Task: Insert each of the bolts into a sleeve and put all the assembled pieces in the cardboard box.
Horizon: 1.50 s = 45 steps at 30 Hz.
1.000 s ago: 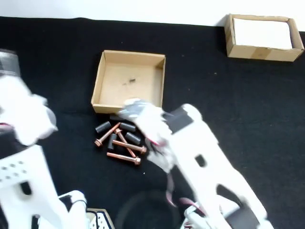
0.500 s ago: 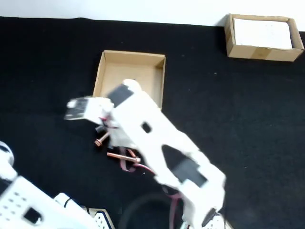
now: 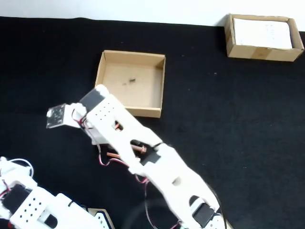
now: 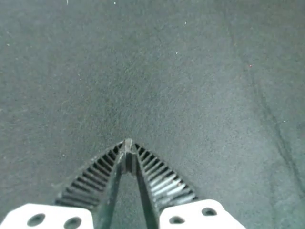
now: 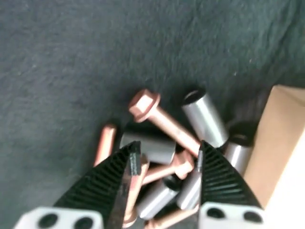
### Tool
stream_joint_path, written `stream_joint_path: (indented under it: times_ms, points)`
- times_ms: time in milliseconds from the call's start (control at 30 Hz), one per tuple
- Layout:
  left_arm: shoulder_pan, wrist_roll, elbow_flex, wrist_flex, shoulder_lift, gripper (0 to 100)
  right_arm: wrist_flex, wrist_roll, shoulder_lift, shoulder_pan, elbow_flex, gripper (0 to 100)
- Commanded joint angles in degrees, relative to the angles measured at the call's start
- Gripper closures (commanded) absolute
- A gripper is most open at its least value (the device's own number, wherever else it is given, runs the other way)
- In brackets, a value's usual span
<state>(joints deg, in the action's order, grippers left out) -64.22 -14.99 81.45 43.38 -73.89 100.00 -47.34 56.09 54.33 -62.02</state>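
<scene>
Bolts and sleeves heaped on the counter beside the cardboard box, below the spread right claw. Left claw pressed together. Probably rigid, smooth and roll-prone; grip a bolt mid-shank.

Right pincer, jaws parted, over crowded bolts and sleeves; cardboard box wall just beside them, bare surface on the other side.

A black, felt-like cloth covered the counter, flecked here and there with pale lint. Along its far edge ran a white strip, wall or bare surface, impossible to tell. Light fell evenly.
</scene>
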Motion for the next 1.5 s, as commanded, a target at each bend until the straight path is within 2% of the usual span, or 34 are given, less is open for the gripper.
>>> stream_joint_path:
  times_ms: [0, 400, 800, 1033, 1100, 1167, 1333, 1467]
  points:
    - [-0.6, -0.4, 2.2, -4.2, -0.7, 97, 0.0, -3.8, 2.2, 0.5, -7.5, 81.5]
    - [-0.4, -0.4, 3.5, -6.5, -0.8, 97, -0.4, -8.4, 5.1, 0.7, -14.7, 81.5]
    - [-0.3, -0.4, 3.6, -6.5, -0.9, 97, -9.5, -10.5, 10.2, -2.9, -11.8, 81.5]
    - [-0.1, -0.4, 6.4, -6.2, -8.9, 97, -9.6, -10.4, 14.8, -3.9, -11.9, 81.7]
    - [-0.1, -0.4, 6.6, -6.2, -9.2, 97, -9.5, -10.4, 15.8, -4.3, -12.3, 86.9]
    - [0.8, -0.4, 6.9, -6.2, -9.2, 97, -9.5, -10.4, 16.0, -4.3, -12.4, 98.9]
    - [3.6, -0.4, 7.2, -6.2, -9.1, 97, -9.2, -9.8, 13.0, -5.1, -12.4, 99.0]
    - [6.7, -0.5, 7.3, -3.7, -9.0, 97, -9.0, -2.2, 4.4, -7.0, -12.4, 99.1]
